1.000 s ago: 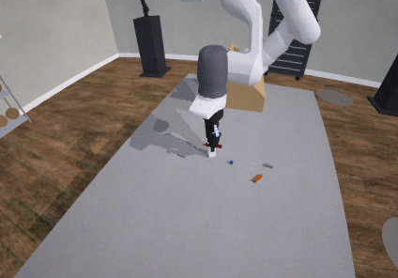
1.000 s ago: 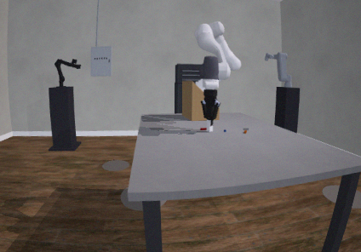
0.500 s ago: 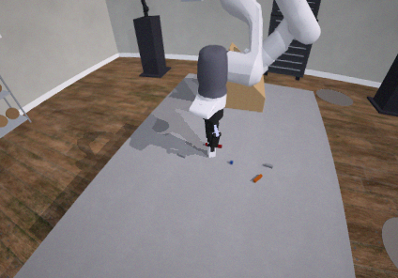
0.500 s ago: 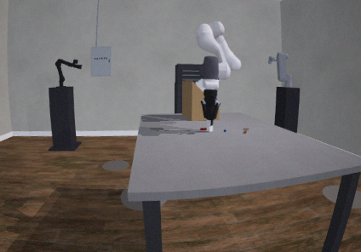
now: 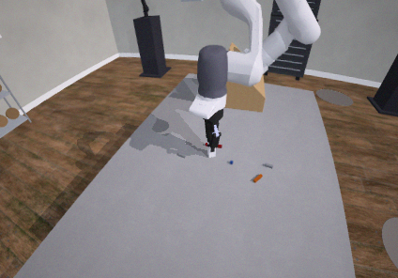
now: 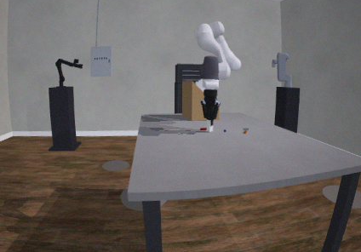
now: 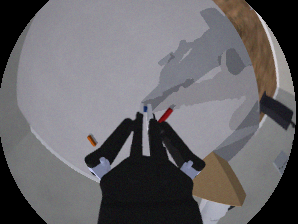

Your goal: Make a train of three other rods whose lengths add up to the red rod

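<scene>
My gripper (image 5: 212, 152) stands upright with its fingertips down at the grey table top, near the middle of the table. The fingers are almost together, shut on a thin rod that they hide; no magenta rod shows anywhere else. The red rod lies flat just behind the fingertips and also shows in the wrist view (image 7: 165, 115) and in the exterior view (image 6: 203, 128). The blue rod (image 5: 230, 162), the grey rod (image 5: 267, 165) and the orange rod (image 5: 256, 177) lie apart from one another to the right and nearer the camera.
A tan wedge-shaped box (image 5: 245, 92) stands on the table behind the arm. The table's far edge lies behind the box and its right edge is well past the grey rod.
</scene>
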Robot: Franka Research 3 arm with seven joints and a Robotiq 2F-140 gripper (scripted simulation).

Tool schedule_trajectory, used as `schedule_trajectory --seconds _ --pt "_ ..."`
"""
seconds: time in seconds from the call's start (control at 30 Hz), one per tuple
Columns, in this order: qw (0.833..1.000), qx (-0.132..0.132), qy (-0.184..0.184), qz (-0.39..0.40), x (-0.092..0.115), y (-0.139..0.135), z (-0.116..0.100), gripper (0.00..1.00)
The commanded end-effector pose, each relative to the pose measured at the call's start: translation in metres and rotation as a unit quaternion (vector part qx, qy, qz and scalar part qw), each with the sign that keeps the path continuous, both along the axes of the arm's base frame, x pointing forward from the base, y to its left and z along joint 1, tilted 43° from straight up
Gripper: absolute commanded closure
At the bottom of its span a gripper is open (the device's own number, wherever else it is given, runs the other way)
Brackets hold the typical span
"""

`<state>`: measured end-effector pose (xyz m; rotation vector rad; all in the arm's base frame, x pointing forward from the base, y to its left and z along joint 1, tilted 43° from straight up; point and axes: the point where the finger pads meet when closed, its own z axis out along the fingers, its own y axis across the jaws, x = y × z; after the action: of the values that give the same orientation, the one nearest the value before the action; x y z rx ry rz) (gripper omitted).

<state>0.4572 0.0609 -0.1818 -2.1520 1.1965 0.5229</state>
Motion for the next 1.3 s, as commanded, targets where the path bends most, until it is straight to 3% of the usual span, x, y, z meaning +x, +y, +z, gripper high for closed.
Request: schedule_trajectory --seconds 0.0,0.37,0.83,1.27 --pt "1.000 0.000 0.001 -0.003 0.001 0.000 -0.001 0.92" --pt "1.000 0.000 0.001 -0.003 0.001 0.000 -0.001 0.85" --pt "1.000 0.000 0.001 -0.003 0.001 -0.001 0.000 0.85" --pt "1.000 0.000 0.001 -0.003 0.003 -0.030 0.031 0.85"
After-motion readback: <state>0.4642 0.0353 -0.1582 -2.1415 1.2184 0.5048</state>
